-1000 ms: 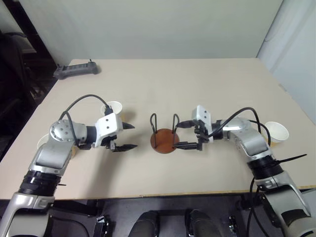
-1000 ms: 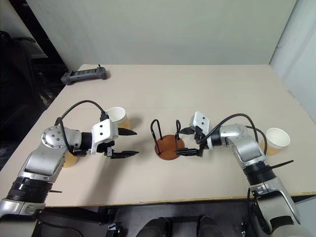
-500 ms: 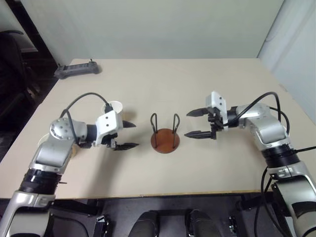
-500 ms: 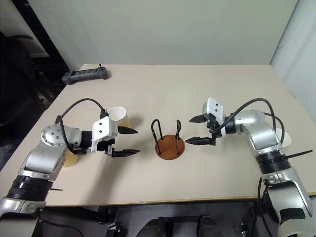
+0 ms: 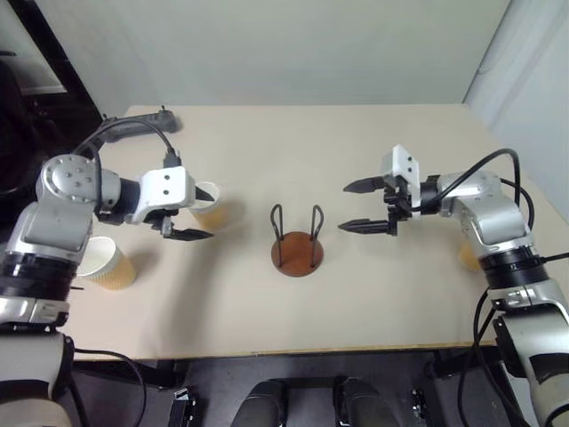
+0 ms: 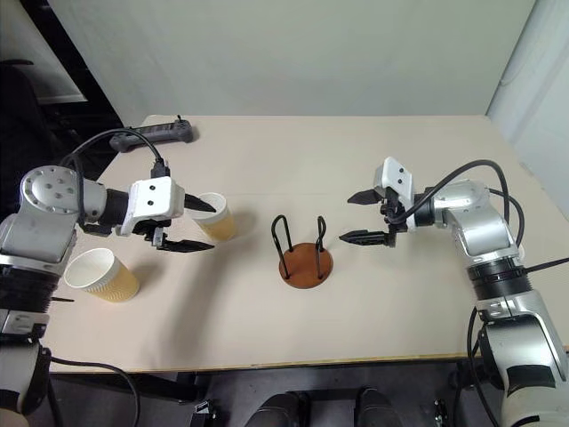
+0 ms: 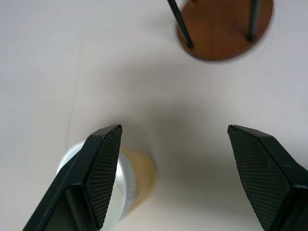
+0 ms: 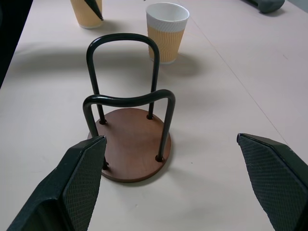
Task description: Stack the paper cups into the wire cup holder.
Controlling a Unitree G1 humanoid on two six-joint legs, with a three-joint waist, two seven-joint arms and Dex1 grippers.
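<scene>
1. Your right gripper (image 6: 364, 216) has pulled back from the cup holder (image 6: 304, 253) toward three o'clock; its fingers are spread and carry nothing.
2. Your left gripper (image 6: 197, 225) has lifted and drawn out toward nine o'clock, fingers released, now just beside the nearest cup (image 6: 216, 216).
3. The holder stands empty mid-surface (image 6: 356, 160); no cup is stacked yet.
4. A second cup (image 6: 101, 274) sits at the holder's nine o'clock. The third cup (image 5: 468, 257) peeks out behind your right arm.
5. Likely next: close the left fingers on that nearest cup.
</scene>
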